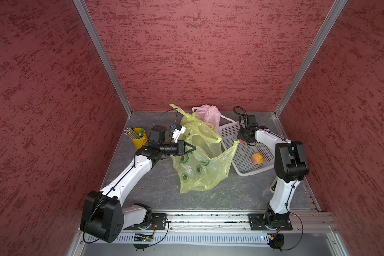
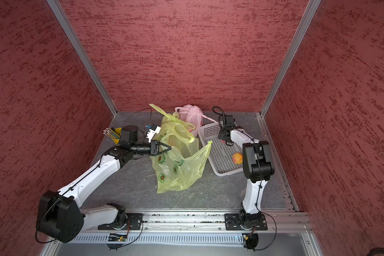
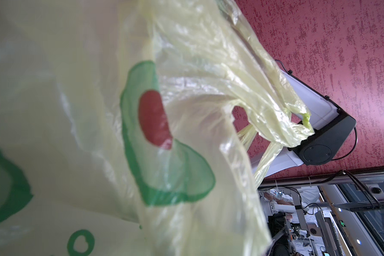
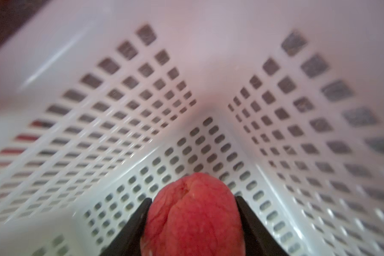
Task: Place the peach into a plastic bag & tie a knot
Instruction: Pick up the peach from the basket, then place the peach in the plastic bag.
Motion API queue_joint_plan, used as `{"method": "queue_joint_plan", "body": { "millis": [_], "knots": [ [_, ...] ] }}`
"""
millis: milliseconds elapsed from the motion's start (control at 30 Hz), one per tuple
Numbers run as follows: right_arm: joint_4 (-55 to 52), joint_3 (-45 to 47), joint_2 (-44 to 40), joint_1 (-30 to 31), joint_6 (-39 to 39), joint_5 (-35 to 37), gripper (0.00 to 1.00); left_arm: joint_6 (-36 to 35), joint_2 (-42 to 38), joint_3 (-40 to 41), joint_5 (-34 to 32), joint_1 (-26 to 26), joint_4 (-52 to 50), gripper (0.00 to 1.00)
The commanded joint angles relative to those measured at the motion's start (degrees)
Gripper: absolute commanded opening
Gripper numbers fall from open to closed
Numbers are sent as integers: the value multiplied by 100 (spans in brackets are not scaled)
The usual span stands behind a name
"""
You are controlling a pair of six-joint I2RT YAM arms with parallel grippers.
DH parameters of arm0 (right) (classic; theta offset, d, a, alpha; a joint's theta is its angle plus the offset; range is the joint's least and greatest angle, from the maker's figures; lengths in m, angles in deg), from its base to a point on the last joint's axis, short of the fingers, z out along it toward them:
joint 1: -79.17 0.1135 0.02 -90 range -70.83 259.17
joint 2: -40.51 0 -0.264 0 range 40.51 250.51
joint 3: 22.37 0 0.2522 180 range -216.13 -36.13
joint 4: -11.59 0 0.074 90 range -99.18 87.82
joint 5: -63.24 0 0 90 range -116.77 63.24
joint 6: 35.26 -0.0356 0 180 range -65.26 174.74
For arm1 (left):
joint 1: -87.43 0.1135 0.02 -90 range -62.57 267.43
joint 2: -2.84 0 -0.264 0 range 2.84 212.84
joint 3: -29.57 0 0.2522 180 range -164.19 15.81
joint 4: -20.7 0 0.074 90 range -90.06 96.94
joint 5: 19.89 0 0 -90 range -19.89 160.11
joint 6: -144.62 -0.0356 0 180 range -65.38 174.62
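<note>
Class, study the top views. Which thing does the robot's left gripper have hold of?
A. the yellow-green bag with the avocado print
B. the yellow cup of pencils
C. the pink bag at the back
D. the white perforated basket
A: in a top view the left gripper is shut on the upper edge of the yellow-green bag, and the bag's avocado print fills the left wrist view.

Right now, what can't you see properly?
- Left wrist view: the yellow bag fills it; no jaws show.
- In a top view, the right arm's elbow covers part of the loose peach.
- Right wrist view: the basket is blurred; the picture's edge cuts off the held peach.
</note>
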Motion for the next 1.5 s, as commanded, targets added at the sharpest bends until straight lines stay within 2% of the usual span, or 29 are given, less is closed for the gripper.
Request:
{"method": "queue_joint_plan", "body": {
  "millis": [0,67,233,333,433,633,967,1267,1333,1467],
  "knots": [
    [550,393,-1109,-26,-280,-1435,43,-37,-84,26,-13,-43,54,0],
    [712,729,-1721,0,-383,-2234,40,-56,-58,21,-26,-51,37,0],
    [1060,1303,-3168,163,-658,-3626,37,-47,-23,23,-58,-72,61,0],
    [1235,1431,-3566,340,-869,-4294,37,-71,17,-17,-77,-116,49,0],
    [1242,1385,-3636,637,-950,-4626,37,-97,55,-59,-93,-195,28,0],
    [1207,1276,-3506,1257,-1036,-4655,37,6,126,-92,-267,-379,145,0],
    [782,1612,-3600,1283,-1067,-4201,38,523,100,13,-386,-439,874,0],
    [540,1642,-3716,1447,-1089,-4321,39,729,210,88,-292,-467,1252,0],
    [543,1578,-3587,1624,-1117,-4263,41,769,247,88,-254,-510,1331,0],
    [371,1296,-3253,1928,-1074,-4065,56,848,337,142,-228,-605,1539,0]
  ]
}}
